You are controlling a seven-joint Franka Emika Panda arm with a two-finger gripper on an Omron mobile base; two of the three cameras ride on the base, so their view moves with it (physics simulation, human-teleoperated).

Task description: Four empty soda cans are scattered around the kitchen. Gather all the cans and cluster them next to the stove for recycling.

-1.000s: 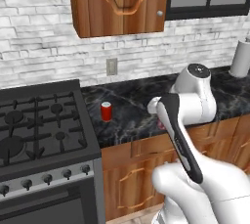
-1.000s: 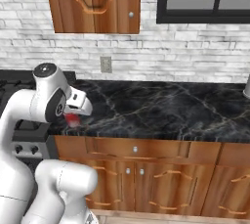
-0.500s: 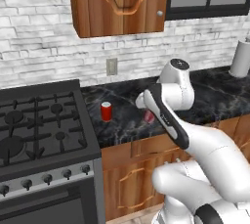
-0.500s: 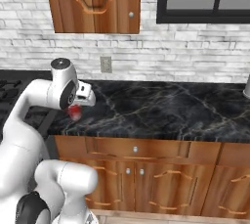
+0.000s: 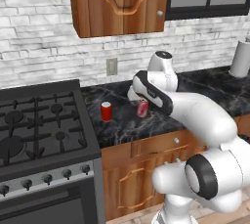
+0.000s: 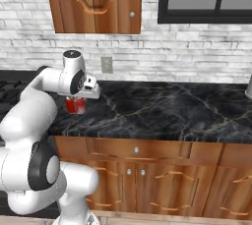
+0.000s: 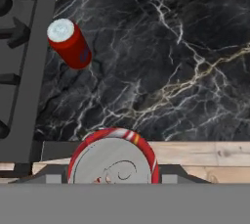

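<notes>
Over the black marble worktop (image 5: 122, 120), just right of the stove (image 5: 39, 130), the gripper (image 5: 140, 103) hangs with a red soda can (image 5: 142, 108) clamped between its fingers. Its jaws stand partly closed around the can's sides, and the can is upright. In the right base view the held can (image 6: 75, 105) shows below the white hand, near the front edge of the worktop (image 6: 162, 111).

From the hand camera, the held can's silvery top (image 7: 113, 162) sits at 6 o'clock, ringed by a red rim with pale markings. A second soda can (image 7: 69, 43), plain bright red with a silver top, stands on the marble at about 10 o'clock from it, close beside the stove's edge (image 7: 29, 61). In the left base view this standing can (image 5: 106, 111) is at 9 o'clock from the held one, apart from it and between it and the cooktop grates.
</notes>
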